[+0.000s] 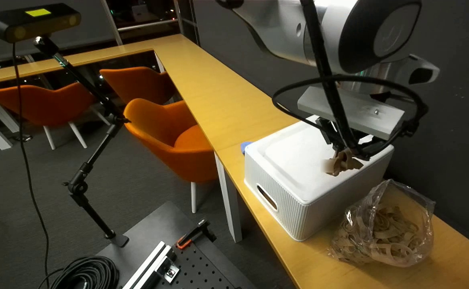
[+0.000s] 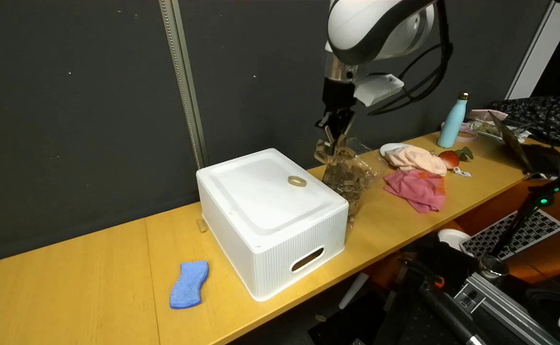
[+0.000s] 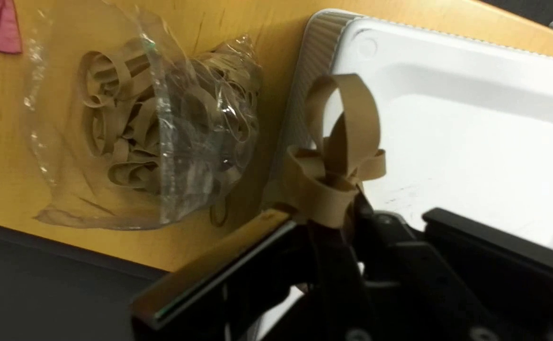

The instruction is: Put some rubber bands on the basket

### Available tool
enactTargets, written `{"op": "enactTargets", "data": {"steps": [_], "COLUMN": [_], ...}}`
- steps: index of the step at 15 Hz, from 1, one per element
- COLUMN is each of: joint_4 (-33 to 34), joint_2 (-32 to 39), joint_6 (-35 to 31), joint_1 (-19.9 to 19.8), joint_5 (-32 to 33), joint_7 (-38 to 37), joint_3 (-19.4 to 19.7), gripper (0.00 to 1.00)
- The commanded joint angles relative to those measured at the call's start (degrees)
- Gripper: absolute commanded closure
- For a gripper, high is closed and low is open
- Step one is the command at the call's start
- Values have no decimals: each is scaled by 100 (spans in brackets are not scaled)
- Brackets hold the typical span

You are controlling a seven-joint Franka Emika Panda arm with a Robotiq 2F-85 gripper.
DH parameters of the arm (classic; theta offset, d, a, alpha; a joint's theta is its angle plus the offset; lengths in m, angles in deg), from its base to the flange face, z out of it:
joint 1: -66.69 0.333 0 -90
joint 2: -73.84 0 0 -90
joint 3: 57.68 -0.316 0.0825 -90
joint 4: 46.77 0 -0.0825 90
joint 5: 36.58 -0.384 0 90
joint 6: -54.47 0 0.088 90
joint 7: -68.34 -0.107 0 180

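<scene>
Several rubber bands [image 3: 325,202] sit pinched in the hand [image 2: 334,143] — longest loop [image 3: 362,116] pointing straight outward.

In an exterior view sit one sponge [image 2: 190,285] lower left, one box [image 2: 270,206] and one bag [image 2: 354,179] mid-frame, two cloths [image 2: 414,189] and one bottle [image 2: 452,123] right.

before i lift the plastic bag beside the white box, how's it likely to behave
The bag looks thin and crinkled, so it will probably go floppy rather than hold its shape. Its mouth gapes, so the rubber bands could spill if it tips. They seem loosely heaped, so the load may shift.
</scene>
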Motion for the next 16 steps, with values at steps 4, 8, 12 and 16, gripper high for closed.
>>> {"op": "enactTargets", "data": {"steps": [4,8,12,16], "joint_4": [609,759,775,721], "joint_2": [815,1126,1238,1214], "joint_6": [-317,-384,-646,-1004], "joint_1": [150,153,169,153], "joint_5": [5,-61,-54,-61], "joint_7": [432,631,887,1123], "joint_3": [-321,-459,-597,-720], "gripper": [97,97,97,97]}}
